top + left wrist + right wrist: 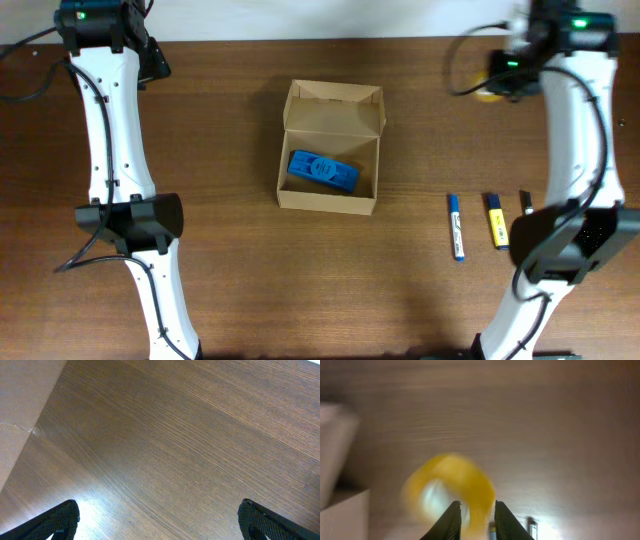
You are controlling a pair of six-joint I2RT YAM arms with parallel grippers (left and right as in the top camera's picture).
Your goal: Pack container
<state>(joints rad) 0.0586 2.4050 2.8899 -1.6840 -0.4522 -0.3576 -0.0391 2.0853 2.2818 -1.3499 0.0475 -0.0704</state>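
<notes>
The brown cardboard box [329, 200] stands open at mid-table, its flap lid [333, 108] folded back. A flat blue plastic case [322, 171] lies inside it. My right gripper [477, 520] is shut on the rim of a yellow ring, blurred in the right wrist view [450, 487]. It holds the ring above the table at the far right, where a bit of yellow shows in the overhead view [488, 95]. My left gripper [159, 520] is open and empty over bare wood at the far left. A tan cardboard surface [20, 410] shows at its view's left edge.
A blue marker [455, 227], a yellow marker [497, 220] and a small black item [526, 203] lie on the table right of the box. Both arm bases stand at the front corners. A pale blurred shape [335, 460] sits left in the right wrist view.
</notes>
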